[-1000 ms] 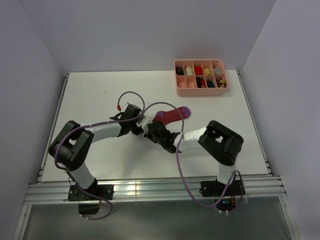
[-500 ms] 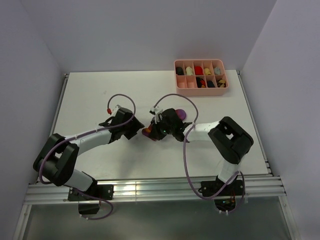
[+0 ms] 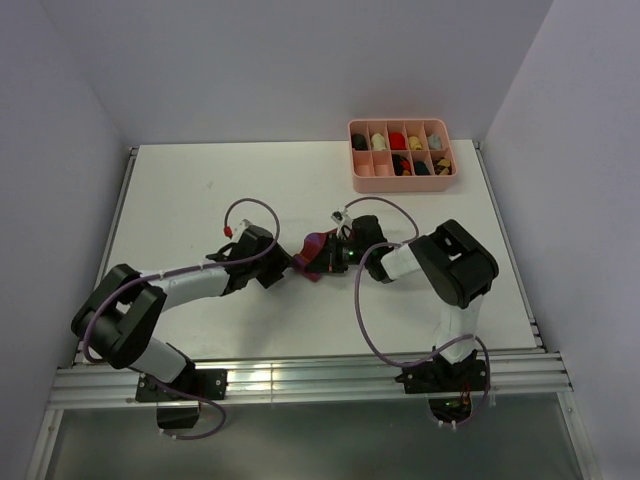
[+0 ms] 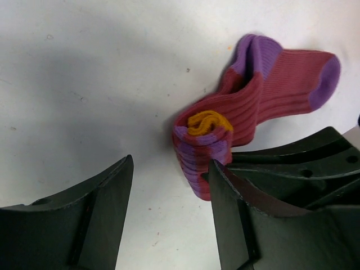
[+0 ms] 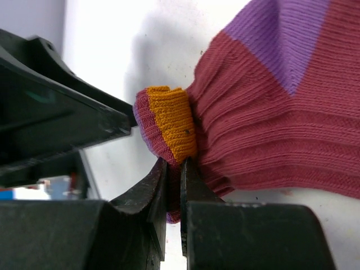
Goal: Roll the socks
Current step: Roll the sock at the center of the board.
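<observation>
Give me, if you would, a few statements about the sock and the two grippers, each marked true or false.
1. The sock is partly rolled, with its orange cuff at the roll's core. True.
2. The left gripper is clamped on the sock. False: its jaws stand open and grip nothing.
3. The right gripper pinches the rolled end. True.
4. The sock lies in the pink tray. False: it lies on the table, apart from the tray.
5. The purple toe is wound into the roll. False: it lies flat, unrolled.
</observation>
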`<state>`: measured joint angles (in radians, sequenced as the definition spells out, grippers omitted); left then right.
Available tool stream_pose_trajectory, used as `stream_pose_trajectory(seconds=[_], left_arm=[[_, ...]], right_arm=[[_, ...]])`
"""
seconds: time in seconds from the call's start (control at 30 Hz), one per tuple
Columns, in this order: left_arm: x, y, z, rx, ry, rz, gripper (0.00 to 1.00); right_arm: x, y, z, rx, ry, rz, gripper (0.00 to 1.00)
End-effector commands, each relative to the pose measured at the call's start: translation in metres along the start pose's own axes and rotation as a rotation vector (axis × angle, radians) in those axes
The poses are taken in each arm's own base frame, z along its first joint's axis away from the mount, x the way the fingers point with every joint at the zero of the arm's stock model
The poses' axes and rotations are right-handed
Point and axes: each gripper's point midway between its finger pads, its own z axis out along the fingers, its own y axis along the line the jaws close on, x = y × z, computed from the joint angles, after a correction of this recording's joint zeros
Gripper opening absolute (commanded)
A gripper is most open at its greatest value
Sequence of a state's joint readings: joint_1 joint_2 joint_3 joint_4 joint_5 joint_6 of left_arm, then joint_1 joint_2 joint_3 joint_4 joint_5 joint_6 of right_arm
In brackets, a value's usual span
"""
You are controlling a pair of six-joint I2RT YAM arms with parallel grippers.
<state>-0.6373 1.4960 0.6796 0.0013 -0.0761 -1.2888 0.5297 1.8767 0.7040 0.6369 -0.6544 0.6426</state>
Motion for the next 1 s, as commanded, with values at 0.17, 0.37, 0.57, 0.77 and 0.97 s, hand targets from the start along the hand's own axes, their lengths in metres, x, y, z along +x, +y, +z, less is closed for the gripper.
stream_pose_trajectory(seconds=[0.17, 0.37, 0.57, 0.77, 0.97], left_arm=[[0.002, -0.021, 0.013, 0.046, -0.001, 0.005, 0.6], [0.002, -0.016, 0.024, 0.043, -0.01, 0.011, 0.6], [0.012, -0.008, 0.036, 0.024, 0.026, 0.016, 0.58], [0.02, 0.008, 0.045, -0.028, 0.048, 0.018, 0.52], [0.024, 0.027, 0.056, -0.101, 0.053, 0.027, 0.35]], right_arm=[[0.022, -0.025, 0.004, 0.011, 0.077, 0.183, 0.0], [0.021, -0.031, 0.004, 0.011, 0.082, 0.217, 0.0], [0.021, -0.036, 0.004, 0.022, 0.083, 0.244, 0.0], [0.019, -0.038, 0.004, 0.033, 0.086, 0.239, 0.02], [0.008, -0.031, -0.001, 0.043, 0.063, 0.181, 0.09]])
